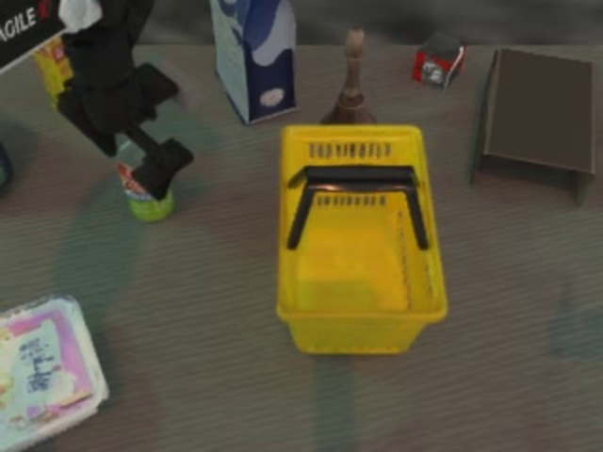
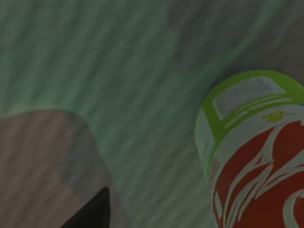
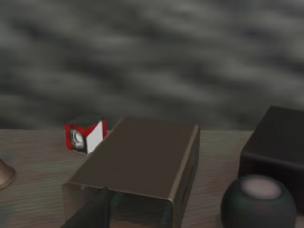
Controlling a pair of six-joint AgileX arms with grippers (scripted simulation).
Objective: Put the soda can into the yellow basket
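The soda can [image 1: 149, 196], red above and lime-green below, stands upright on the table at the left. My left gripper [image 1: 158, 175] is down over its top and open. In the left wrist view the soda can [image 2: 256, 152] fills one side while one dark fingertip [image 2: 92, 213] shows far from it; the left gripper [image 2: 190, 214] holds nothing. The yellow basket [image 1: 363, 325] sits in the middle of the table, its black handle [image 1: 356, 179] folded across the far half. My right gripper [image 3: 135, 216] is outside the top view, open and parked.
A blue-and-white carton [image 1: 252, 56], a wooden bell [image 1: 350, 80] and a small red-and-white cube [image 1: 436, 64] stand behind the basket. A brown open box [image 1: 537, 108] is at the back right. A pastel tray [image 1: 42, 367] lies front left. A yellow carton [image 1: 52, 66] stands behind my left arm.
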